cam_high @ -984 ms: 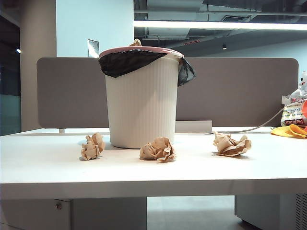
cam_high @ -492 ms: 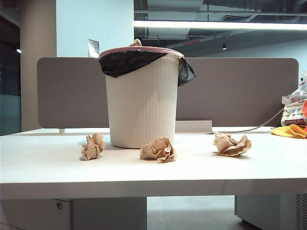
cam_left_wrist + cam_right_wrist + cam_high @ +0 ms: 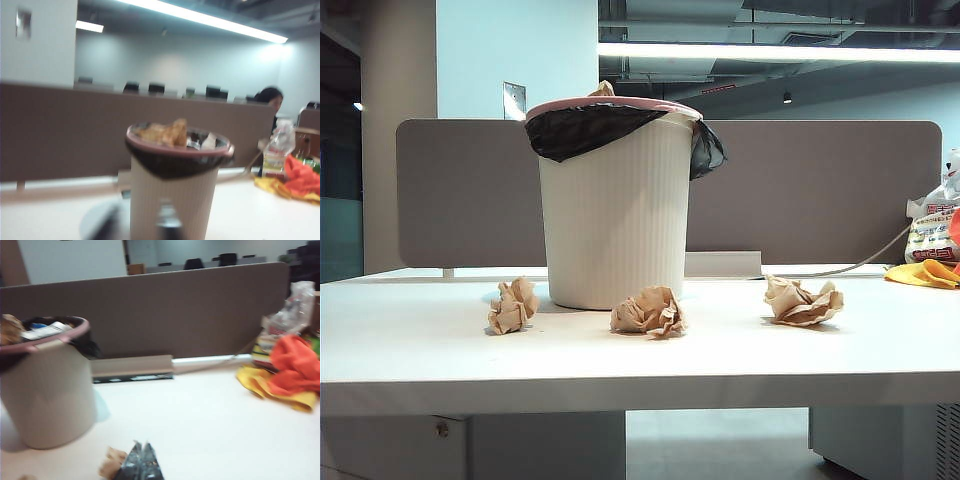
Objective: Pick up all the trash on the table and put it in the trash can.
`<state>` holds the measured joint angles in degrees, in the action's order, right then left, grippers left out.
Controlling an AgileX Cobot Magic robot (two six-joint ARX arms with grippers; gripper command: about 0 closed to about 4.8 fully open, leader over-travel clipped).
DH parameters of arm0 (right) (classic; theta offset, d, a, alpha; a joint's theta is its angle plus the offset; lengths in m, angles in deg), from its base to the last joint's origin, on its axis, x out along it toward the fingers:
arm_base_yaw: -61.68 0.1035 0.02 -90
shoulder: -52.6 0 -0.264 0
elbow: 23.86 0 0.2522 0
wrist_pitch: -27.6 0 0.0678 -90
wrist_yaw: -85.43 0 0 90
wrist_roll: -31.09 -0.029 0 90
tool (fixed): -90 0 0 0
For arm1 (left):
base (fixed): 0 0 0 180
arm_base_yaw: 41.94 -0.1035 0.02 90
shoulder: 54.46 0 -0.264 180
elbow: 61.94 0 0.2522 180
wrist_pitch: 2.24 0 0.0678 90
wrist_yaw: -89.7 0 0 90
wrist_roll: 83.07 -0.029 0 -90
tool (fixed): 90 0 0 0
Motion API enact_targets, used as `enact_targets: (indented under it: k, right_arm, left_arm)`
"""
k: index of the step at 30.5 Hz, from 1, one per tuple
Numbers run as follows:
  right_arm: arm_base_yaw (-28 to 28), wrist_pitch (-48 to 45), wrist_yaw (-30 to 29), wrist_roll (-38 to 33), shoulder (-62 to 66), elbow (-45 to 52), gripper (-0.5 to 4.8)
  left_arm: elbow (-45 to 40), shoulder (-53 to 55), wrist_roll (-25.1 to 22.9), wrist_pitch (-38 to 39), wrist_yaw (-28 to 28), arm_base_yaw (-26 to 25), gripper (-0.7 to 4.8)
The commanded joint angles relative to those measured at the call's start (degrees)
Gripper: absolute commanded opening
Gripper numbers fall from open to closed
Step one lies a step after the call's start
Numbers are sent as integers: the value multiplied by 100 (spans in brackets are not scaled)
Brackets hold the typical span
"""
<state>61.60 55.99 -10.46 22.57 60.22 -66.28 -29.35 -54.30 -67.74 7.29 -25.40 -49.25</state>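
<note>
Three tan crumpled paper balls of trash lie on the white table [image 3: 640,350]: the left ball [image 3: 512,306], the middle ball [image 3: 648,312] and the right ball [image 3: 804,302]. Behind them stands the ribbed cream trash can [image 3: 615,200] with a pink rim and black liner, and paper shows at its top. Neither gripper appears in the exterior view. In the blurred left wrist view my left gripper [image 3: 140,216] stands open, empty, facing the trash can [image 3: 175,190]. My right gripper [image 3: 141,454] is shut and empty, its tips well above the trash balls [image 3: 112,462], with the trash can [image 3: 47,390] to one side.
A grey-brown partition [image 3: 820,190] runs along the table's back edge, with a white strip [image 3: 723,264] and a cable at its foot. At the far right lie a yellow-orange cloth [image 3: 925,273] and a printed white bag [image 3: 932,230].
</note>
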Motion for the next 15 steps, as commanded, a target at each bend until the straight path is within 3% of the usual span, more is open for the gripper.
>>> enact_targets:
  k: [1, 7, 11, 15]
  right_arm:
    - [7, -111, -538, -28, 345, -533, -4]
    - [7, 330, -1228, -26, 1390, -1753, -5]
    - [13, 715, -1504, 17, 2223, -2573, -5]
    - [13, 540, -1635, 15, 2872, -2977, -5]
  left_arm:
    - [297, 17, 461, 9, 168, -2, -6]
    - [1137, 452, 1021, 1390, 323, -2, -5]
    - [1869, 1224, 918, 2236, 291, -2, -5]
    - [2439, 1945, 785, 2356, 170, 0, -5]
